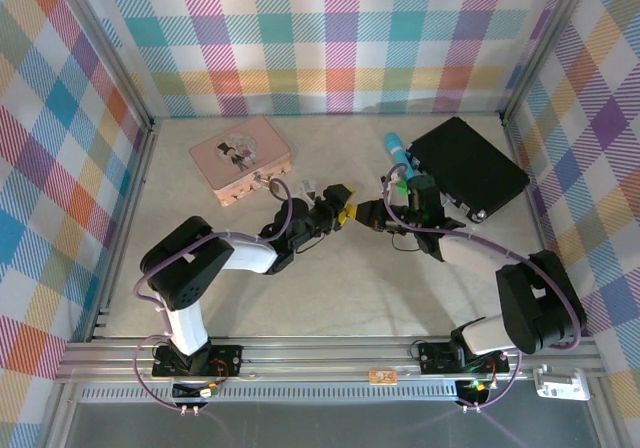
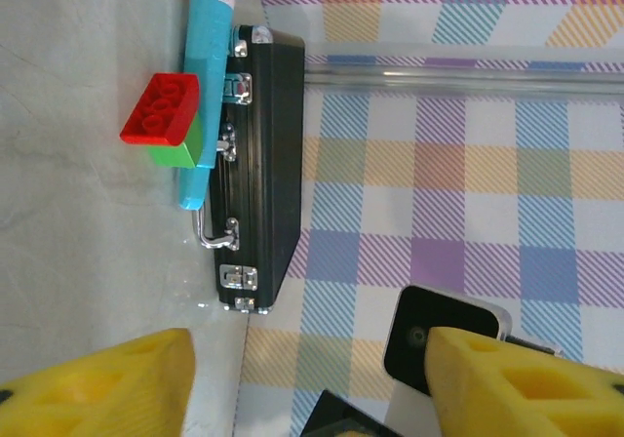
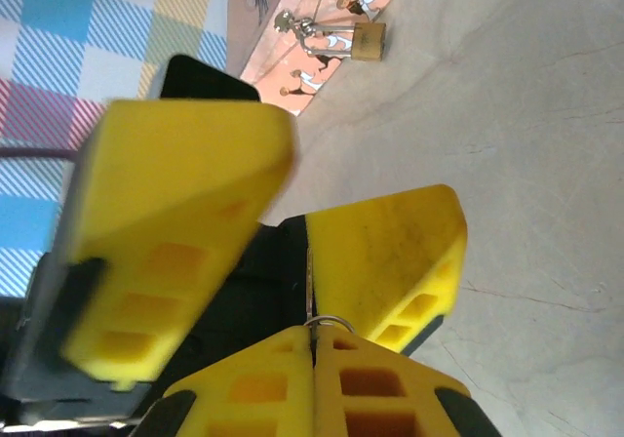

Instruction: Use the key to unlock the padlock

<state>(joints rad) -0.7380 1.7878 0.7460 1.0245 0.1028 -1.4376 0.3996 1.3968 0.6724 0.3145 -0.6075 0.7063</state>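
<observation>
Pinching what looks like the thin, slippery key (image 3: 312, 315), the right end effector (image 3: 312, 344) faces the open left end effector (image 2: 310, 369); the rigid padlock (image 3: 369, 42), best steadied by its brass body, rests against the pink tin (image 3: 268, 61).

Three walls of pastel plaid cloth close in the workspace: the back wall (image 1: 330, 38), the left wall (image 1: 50, 168) and the right wall (image 1: 600, 148), checked in pink, teal, yellow, purple and orange. Silver metal posts (image 1: 105, 48) stand in the far corners where the walls meet. The tabletop (image 1: 350, 298) is pale cream with faint marbled veins and hairline creases. A ribbed aluminium rail (image 1: 330, 353) runs along its near edge. The light is soft and even, casting only faint shadows.
</observation>
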